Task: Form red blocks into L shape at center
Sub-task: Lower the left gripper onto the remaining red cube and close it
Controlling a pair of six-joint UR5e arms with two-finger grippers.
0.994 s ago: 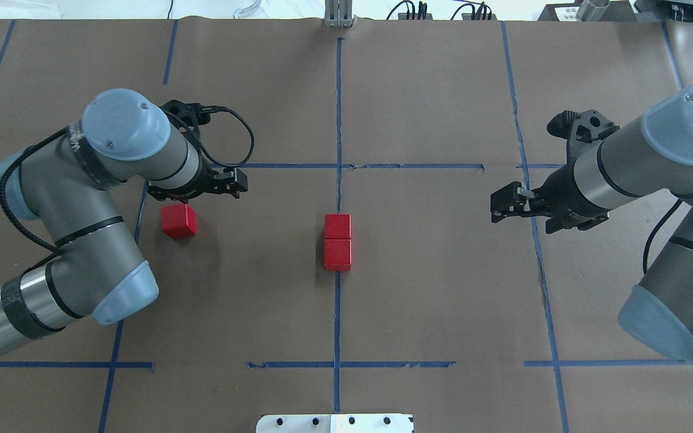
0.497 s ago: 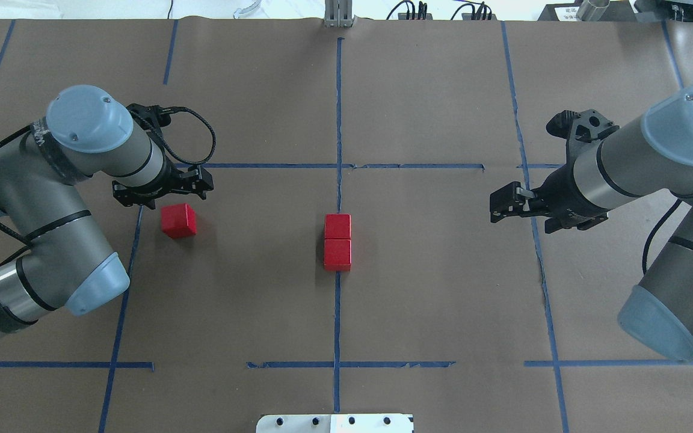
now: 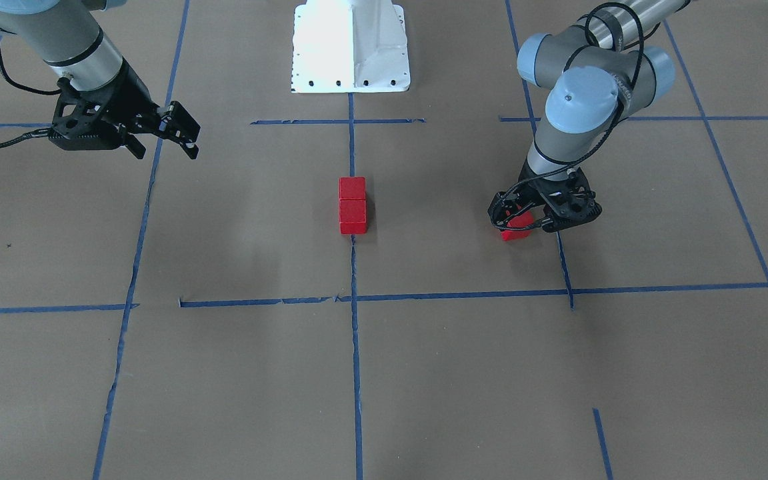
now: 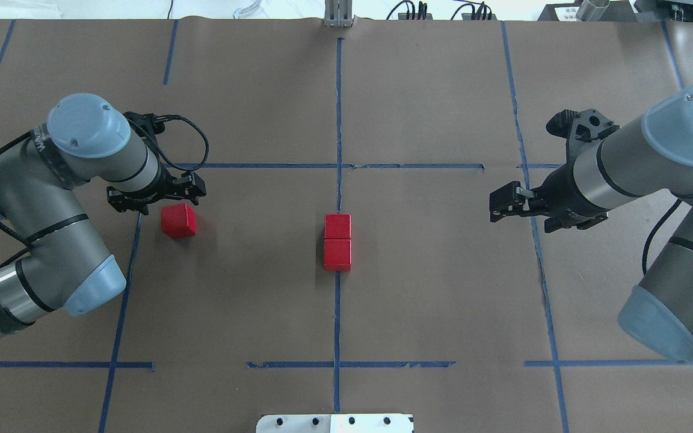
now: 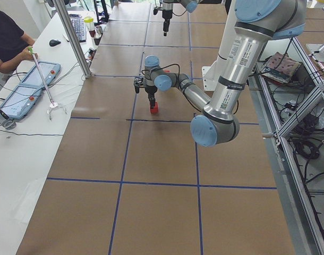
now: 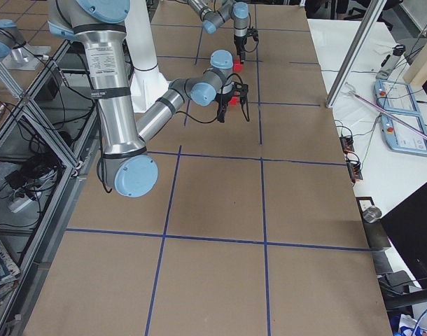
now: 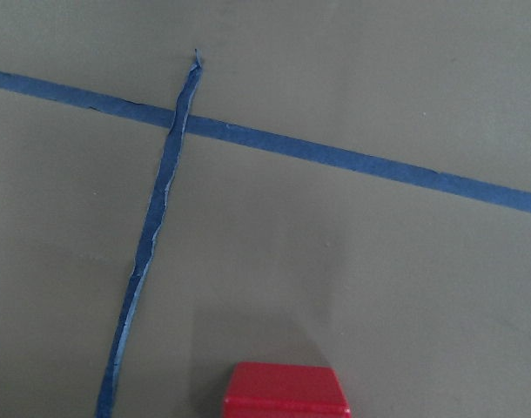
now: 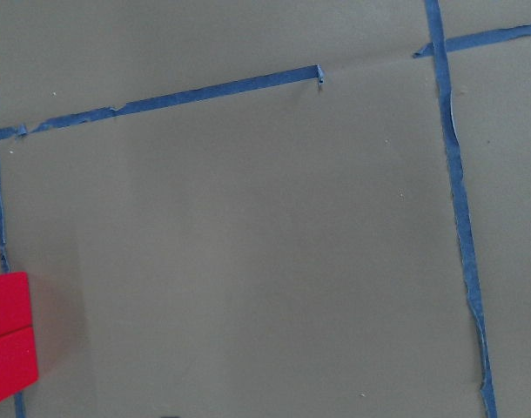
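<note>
Two red blocks [image 4: 337, 240] lie touching end to end on the vertical blue tape line at the center [image 4: 298, 240]; they also show in the front view as red blocks [image 3: 353, 205] and at the edge of the right wrist view as red blocks [image 8: 9, 335]. A third red block [image 4: 178, 220] sits alone to the left. My left gripper [image 4: 155, 193] hangs open just beyond and left of it, with nothing held, and in the front view this left gripper [image 3: 544, 215] partly hides the third block [image 3: 516, 230]. The left wrist view catches only that block's top [image 7: 287, 401]. My right gripper [image 4: 498, 204] is open and far off to the right.
A white base plate [image 4: 334, 423] sits at the near table edge. Blue tape lines [image 4: 346, 166] divide the brown paper into cells. In the left side view a person [image 5: 5, 42] sits at a side bench with tablets and cables.
My left arm swung left, carrying its gripper from above and right of the lone block to just beyond and left of it. The blocks and the right arm stayed put.
</note>
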